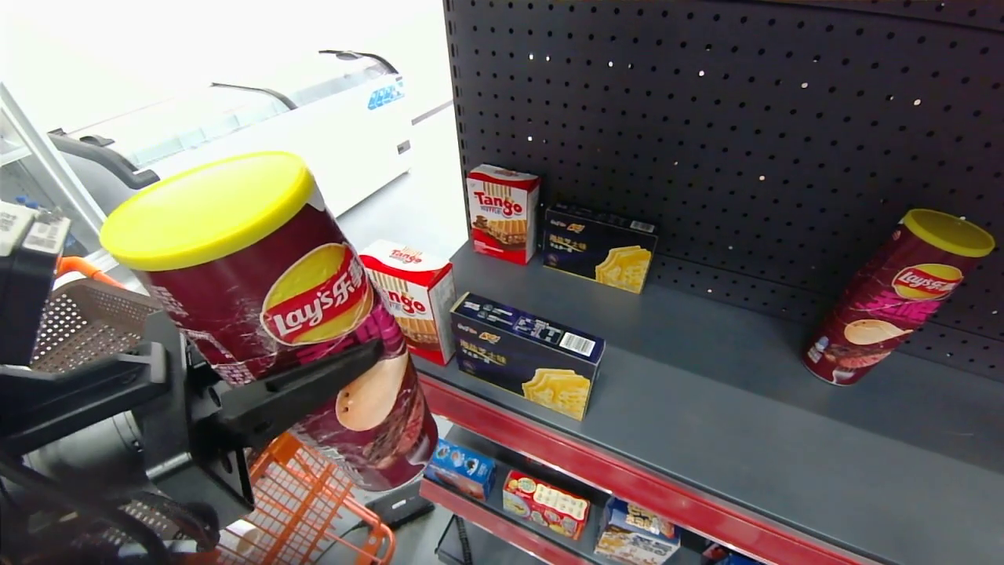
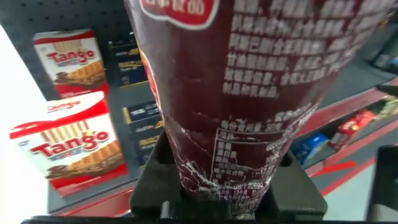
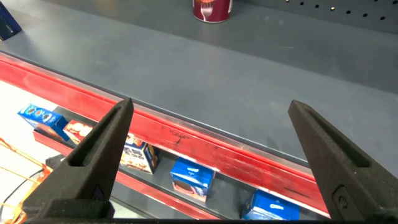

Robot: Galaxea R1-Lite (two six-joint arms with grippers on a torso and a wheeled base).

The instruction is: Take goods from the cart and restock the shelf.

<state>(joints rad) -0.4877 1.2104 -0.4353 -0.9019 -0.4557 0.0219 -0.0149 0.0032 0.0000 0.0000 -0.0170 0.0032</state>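
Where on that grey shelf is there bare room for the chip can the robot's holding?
The widest bare stretch of shelf lies between the front dark blue box and the shelved chip can, from red edge to pegboard; the held can should fit. The left end is crowded with four boxes close together.

Logos on chip canister (image 1: 235,267), wafer box (image 1: 502,210)

Both our hands are matte black. Our left hand (image 1: 271,353) has a long tapering finger (image 1: 314,380), a blocky base and black cables (image 1: 78,498); our right hand (image 3: 211,109) has wedge-shaped fingers (image 3: 99,149).
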